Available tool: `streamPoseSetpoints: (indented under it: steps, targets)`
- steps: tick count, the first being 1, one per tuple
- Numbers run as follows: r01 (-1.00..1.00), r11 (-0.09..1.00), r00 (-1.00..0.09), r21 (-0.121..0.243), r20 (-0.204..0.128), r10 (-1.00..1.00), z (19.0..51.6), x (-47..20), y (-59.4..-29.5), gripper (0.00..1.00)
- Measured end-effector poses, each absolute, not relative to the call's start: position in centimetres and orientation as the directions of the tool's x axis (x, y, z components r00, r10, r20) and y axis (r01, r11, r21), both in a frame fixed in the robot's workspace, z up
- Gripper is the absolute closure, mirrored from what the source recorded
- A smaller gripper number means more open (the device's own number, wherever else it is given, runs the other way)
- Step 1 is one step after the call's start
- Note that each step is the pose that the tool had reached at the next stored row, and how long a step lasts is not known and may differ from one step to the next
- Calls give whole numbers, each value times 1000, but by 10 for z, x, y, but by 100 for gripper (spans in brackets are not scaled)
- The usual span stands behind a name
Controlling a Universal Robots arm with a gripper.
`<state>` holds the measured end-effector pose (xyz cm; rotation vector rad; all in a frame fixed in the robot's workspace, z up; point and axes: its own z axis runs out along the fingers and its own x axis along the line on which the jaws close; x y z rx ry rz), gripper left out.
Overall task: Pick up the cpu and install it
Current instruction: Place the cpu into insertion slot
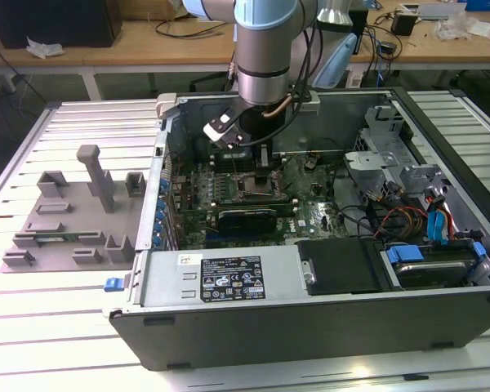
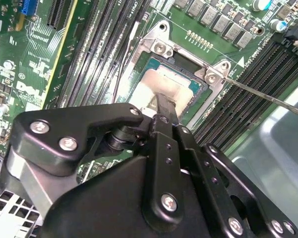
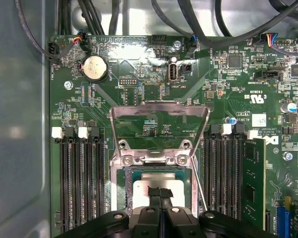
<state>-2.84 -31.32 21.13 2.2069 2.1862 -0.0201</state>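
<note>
The cpu (image 3: 144, 191) lies flat inside the metal-framed socket (image 3: 120, 184) on the green motherboard; its silver top also shows in the second wrist view (image 2: 161, 82). My gripper (image 3: 159, 192) stands straight over it with its two black fingers (image 2: 165, 106) shut together, their tips on the middle of the chip's top. In the exterior view the gripper (image 1: 260, 173) is lowered into the open computer case (image 1: 229, 282) above the socket. The socket's load plate (image 3: 159, 121) is swung open and upright behind the chip.
The thin socket lever (image 2: 268, 96) sticks out beside the socket. Memory slots (image 3: 82, 183) flank it on both sides, one holding a module (image 3: 253, 183). A black card (image 1: 245, 217), drive cages and cables (image 1: 425, 216) crowd the case. A grey fixture tray (image 1: 73, 216) sits outside.
</note>
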Motion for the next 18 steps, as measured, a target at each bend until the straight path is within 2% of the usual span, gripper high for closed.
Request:
streamPoseSetpoints:
  steps: [18]
  targets:
    - [1000,-9,10,16,-31,999,203,-28,-316,89]
